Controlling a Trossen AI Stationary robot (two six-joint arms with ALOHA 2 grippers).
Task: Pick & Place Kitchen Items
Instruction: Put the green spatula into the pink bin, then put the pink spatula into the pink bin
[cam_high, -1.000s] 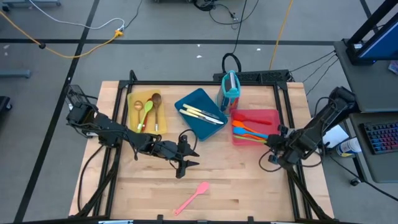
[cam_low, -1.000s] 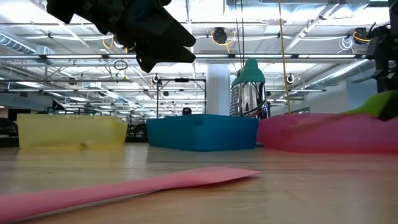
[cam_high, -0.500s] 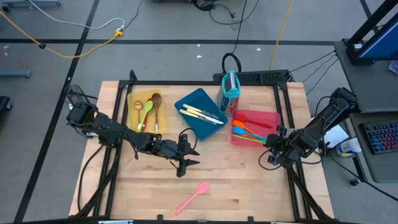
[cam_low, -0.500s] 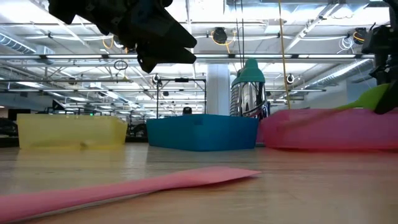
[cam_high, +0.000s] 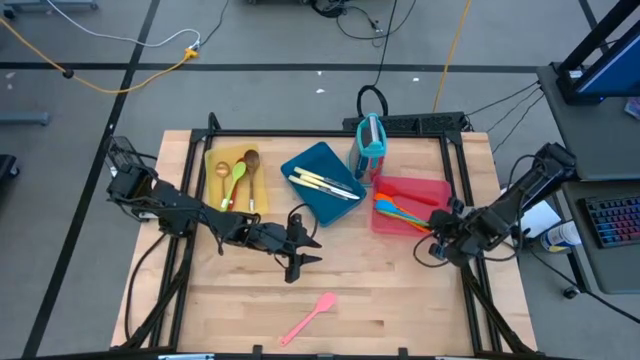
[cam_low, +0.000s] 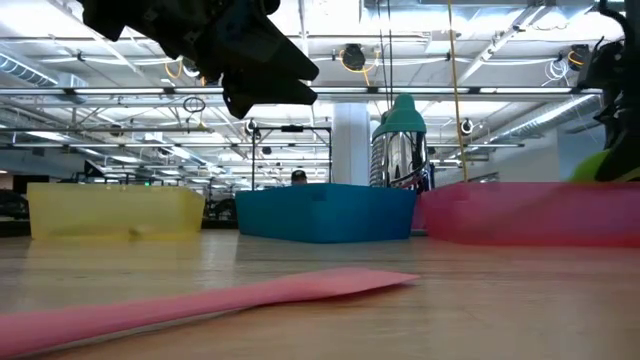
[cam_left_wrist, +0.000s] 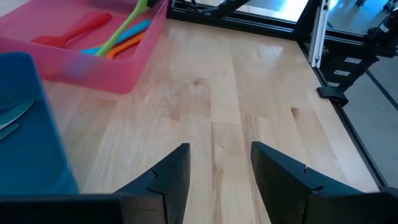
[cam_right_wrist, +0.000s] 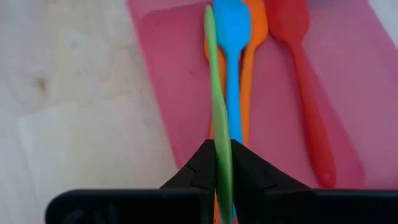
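Utensils lie sorted in three trays along the upper half of the high view. The yellow tray (cam_high: 213, 168) at upper left holds a green spoon (cam_high: 234, 181) and a wooden spoon (cam_high: 247, 163); the blue tray (cam_high: 322, 157) at centre holds cream-handled knives (cam_high: 324, 184); the red tray (cam_high: 430, 187) right of centre holds a red spatula (cam_right_wrist: 303, 74), a blue spatula (cam_right_wrist: 232, 56) and an orange spatula (cam_right_wrist: 251, 50) side by side. An upright teal holder (cam_high: 370, 140) stands between the blue and red trays, just above them. A pink spatula (cam_high: 309, 318) lies alone on the bare wooden worktop (cam_high: 380, 300) at lower centre of the high view, well apart from both arms; in the low view it stretches across the foreground. The right claw (cam_right_wrist: 219, 163) sits at the lower right corner of the red tray and is clamped narrow on a thin green utensil (cam_right_wrist: 216, 99), which it holds edge-on above the blue and orange spatulas, its tip reaching over the tray. The left claw (cam_left_wrist: 219, 163) hangs over bare worktop below the blue tray, near the middle of the high view, fingers part open with nothing between them.
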